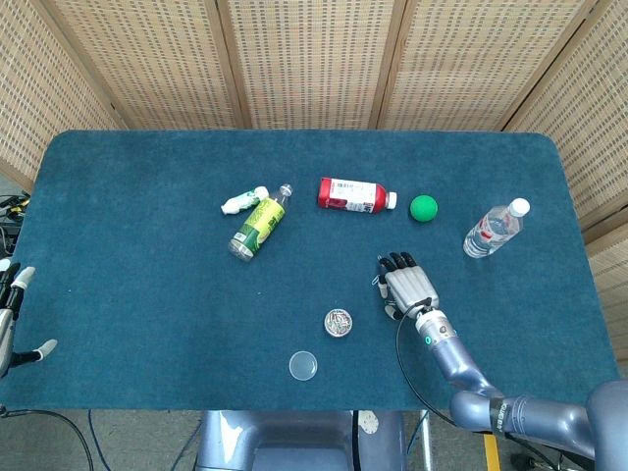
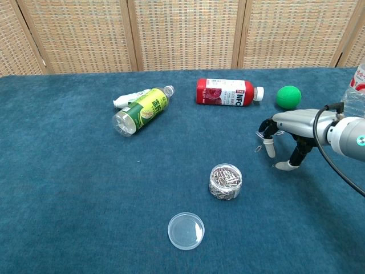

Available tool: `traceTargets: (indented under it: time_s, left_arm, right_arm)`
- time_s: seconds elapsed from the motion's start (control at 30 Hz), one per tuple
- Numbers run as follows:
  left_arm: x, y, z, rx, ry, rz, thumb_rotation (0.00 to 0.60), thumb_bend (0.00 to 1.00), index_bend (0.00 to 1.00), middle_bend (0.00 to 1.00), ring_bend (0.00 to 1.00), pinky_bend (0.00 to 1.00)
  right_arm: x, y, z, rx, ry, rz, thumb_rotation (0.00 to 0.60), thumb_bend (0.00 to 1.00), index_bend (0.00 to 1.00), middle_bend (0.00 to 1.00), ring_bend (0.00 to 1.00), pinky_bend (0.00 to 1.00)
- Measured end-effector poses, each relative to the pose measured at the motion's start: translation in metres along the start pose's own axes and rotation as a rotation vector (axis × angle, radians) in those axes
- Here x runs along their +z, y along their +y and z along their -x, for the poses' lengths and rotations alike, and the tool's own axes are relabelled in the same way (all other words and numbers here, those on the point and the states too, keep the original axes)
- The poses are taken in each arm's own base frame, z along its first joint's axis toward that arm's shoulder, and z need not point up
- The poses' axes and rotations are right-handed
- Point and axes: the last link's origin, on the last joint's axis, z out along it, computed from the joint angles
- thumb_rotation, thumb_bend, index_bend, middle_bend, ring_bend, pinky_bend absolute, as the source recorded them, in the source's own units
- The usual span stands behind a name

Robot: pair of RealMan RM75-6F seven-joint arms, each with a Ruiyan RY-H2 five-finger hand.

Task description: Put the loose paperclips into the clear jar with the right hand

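The clear jar (image 2: 226, 181) stands open on the blue table, packed with paperclips; in the head view the jar (image 1: 339, 322) sits left of my right hand (image 1: 407, 285). Its clear lid (image 2: 186, 230) lies flat nearer the front edge. In the chest view my right hand (image 2: 285, 134) hangs to the right of the jar, fingers pointing down and apart, its fingertips (image 2: 271, 152) near the cloth. A loose paperclip (image 2: 258, 149) lies just left of those fingers, and another (image 2: 279, 166) lies by the thumb. The hand holds nothing I can see. My left hand (image 1: 12, 312) rests at the far left edge, its fingers apart.
A green-and-yellow bottle (image 2: 140, 111) lies on its side beside a small white bottle (image 2: 130, 99). A red bottle (image 2: 227, 92) lies at the back, with a green ball (image 2: 288, 96) to its right. A water bottle (image 1: 496, 229) stands at the far right.
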Motion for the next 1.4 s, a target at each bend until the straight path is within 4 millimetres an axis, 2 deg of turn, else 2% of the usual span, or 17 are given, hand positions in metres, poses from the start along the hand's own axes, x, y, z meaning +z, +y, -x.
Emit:
traceTargets:
  time_s: [0.43,1.4]
  left_arm:
    - [0.0,0.0,0.0,-0.003,-0.002,0.0,0.6,0.0,0.0,0.0,0.0,0.0]
    - [0.0,-0.002,-0.001,-0.006,-0.001,-0.003,0.6,0.0,0.0,0.0,0.0,0.0]
  right_arm:
    - [0.005,0.001,0.01,-0.004,-0.001,0.006,0.6,0.3,0.51,0.12,0.0,0.01]
    - [0.013,0.008,0.014,-0.033,-0.01,0.048,0.6,0.3,0.51,0.12,0.0,0.01]
